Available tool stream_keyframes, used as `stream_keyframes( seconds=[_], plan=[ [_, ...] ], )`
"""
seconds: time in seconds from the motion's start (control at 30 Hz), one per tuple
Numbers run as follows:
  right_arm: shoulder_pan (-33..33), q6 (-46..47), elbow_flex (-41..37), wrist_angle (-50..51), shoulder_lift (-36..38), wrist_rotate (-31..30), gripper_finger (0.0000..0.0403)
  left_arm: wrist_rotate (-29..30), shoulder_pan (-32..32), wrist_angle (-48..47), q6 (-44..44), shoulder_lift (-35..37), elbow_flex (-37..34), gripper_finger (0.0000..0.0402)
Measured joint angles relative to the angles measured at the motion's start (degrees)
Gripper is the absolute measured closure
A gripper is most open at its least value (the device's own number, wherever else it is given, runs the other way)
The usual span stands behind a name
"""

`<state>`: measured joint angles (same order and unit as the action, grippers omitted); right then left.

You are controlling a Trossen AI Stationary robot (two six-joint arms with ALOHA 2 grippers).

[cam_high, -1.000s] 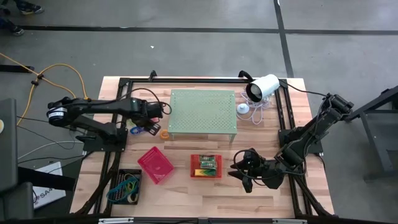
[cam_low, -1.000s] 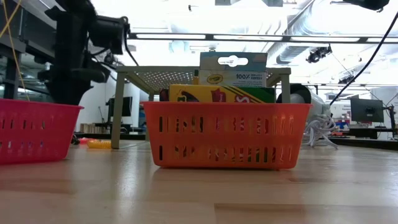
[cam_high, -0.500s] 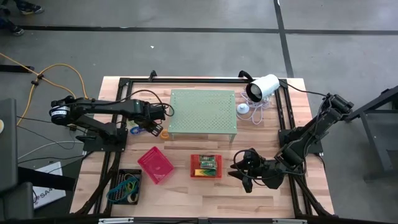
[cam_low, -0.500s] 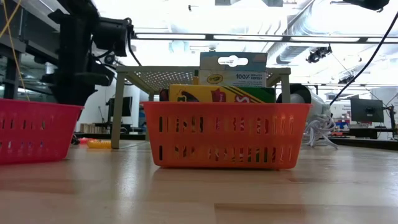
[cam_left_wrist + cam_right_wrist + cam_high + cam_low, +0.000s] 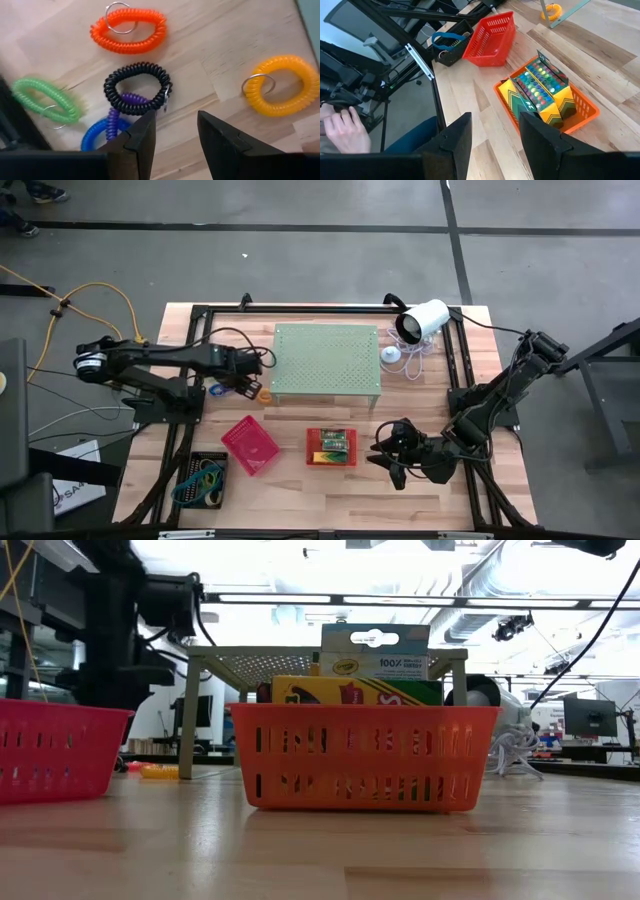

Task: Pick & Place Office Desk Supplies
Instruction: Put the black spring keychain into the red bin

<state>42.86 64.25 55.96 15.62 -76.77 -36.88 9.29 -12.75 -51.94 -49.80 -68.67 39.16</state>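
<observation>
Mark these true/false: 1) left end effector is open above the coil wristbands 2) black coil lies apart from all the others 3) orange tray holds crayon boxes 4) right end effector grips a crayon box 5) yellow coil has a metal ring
1) True: the left end effector is open above the coils, holding nothing.
2) False: the black coil overlaps the purple coil.
3) True: the orange tray holds crayon boxes.
4) False: the right end effector is open and empty, off to the tray's side.
5) True: the yellow coil carries a metal ring.

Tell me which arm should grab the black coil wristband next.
Left. Its left gripper hangs open just above the black coil wristband; the right gripper waits far off beside the orange basket.
</observation>
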Motion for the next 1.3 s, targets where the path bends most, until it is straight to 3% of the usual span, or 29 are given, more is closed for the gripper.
stream_keyframes(
  seconds=[0.33, 0.63, 1.13, 1.3],
  plan=[
    [0.0, 0.0, 0.0, 0.0, 0.0, 0.0, 0.0252, -1.6, -3.5, 1.7, 2.1, 4.9, -3.8, 0.0263],
    [0.0, 0.0, 0.0, 0.0, 0.0, 0.0, 0.0252, -5.7, -8.5, 4.7, 6.6, 3.2, -4.5, 0.0263],
    [0.0, 0.0, 0.0, 0.0, 0.0, 0.0, 0.0252, -7.5, -10.1, 5.8, 8.2, -1.1, -4.5, 0.0264],
    [0.0, 0.0, 0.0, 0.0, 0.0, 0.0, 0.0252, -7.4, -10.1, 5.8, 9.0, -1.1, -4.5, 0.0283]
  ],
)
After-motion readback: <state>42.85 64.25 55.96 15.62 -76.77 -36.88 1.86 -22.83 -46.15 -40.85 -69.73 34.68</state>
